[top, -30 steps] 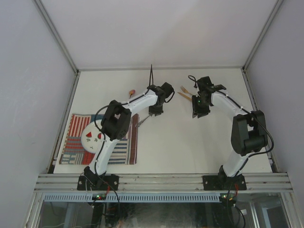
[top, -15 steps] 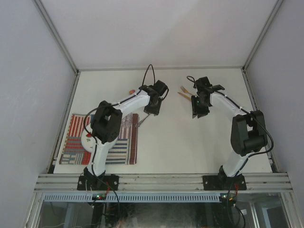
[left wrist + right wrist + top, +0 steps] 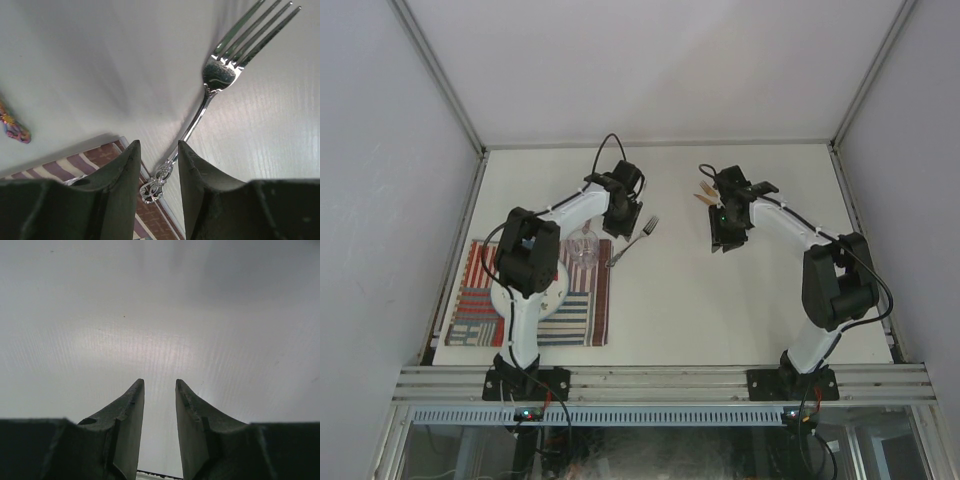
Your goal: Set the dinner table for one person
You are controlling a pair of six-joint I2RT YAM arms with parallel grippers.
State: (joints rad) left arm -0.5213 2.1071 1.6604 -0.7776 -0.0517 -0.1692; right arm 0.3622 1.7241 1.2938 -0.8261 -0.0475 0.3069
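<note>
Left fingers (image 3: 120, 175): parted, straddling the fork (image 3: 220, 75) at its handle end, not clamping it.
Right fingers (image 3: 127, 415): parted, nothing between them, over bare counter (image 3: 720, 300).
Counter: spreads ahead of the 2 arm bases; long axis left to right in the top view.
Fork: flat, handle end on the placemat (image 3: 85, 162) edge; long axis diagonal, tines pointing away and rightward.
Risk: dragging the skewed fork straight may rumple the cloth; the left arm may tip the glass (image 3: 583, 248) beside it.
</note>
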